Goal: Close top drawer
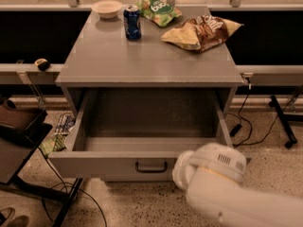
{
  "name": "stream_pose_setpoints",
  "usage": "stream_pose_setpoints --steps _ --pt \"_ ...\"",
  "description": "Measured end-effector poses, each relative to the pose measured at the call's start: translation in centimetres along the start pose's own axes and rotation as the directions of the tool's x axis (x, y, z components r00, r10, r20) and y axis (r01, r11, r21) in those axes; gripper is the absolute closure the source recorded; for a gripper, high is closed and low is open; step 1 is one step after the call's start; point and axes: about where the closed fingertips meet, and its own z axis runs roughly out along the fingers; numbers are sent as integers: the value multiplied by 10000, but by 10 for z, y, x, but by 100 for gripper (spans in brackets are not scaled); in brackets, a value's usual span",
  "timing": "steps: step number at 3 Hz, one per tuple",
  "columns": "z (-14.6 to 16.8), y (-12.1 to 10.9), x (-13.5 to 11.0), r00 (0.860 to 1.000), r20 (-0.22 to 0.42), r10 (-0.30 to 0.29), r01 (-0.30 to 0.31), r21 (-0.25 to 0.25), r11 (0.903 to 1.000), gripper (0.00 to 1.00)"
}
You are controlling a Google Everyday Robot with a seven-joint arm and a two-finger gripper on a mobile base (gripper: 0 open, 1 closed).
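Observation:
The top drawer [113,165] of the grey cabinet stands partly open, and its deep box [151,119] is empty. Its flat front faces me with a small black bar handle [151,167] at the centre. My white arm [215,183] comes in from the lower right. My gripper [179,170] is at the arm's tip, against the drawer front just right of the handle, and the arm's housing hides it. No lower drawers show.
On the cabinet top [142,60] stand a blue can [132,21], a white bowl [107,8], a green snack bag [158,11] and a brown-yellow chip bag [201,31]. A black stand [21,136] and cables lie at the left, and a black frame leg [281,122] at the right.

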Motion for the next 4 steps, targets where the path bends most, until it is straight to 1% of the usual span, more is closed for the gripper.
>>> stream_pose_setpoints --steps 1,2,3,4 --pt "7 -17 -3 9999 103 -119 118 149 9998 100" --pt "28 -50 -10 9994 279 -221 213 301 9993 100" --pt "36 -62 -13 9990 345 -269 256 364 9990 100" --pt "62 -95 -22 9982 504 -329 308 419 9986 100"
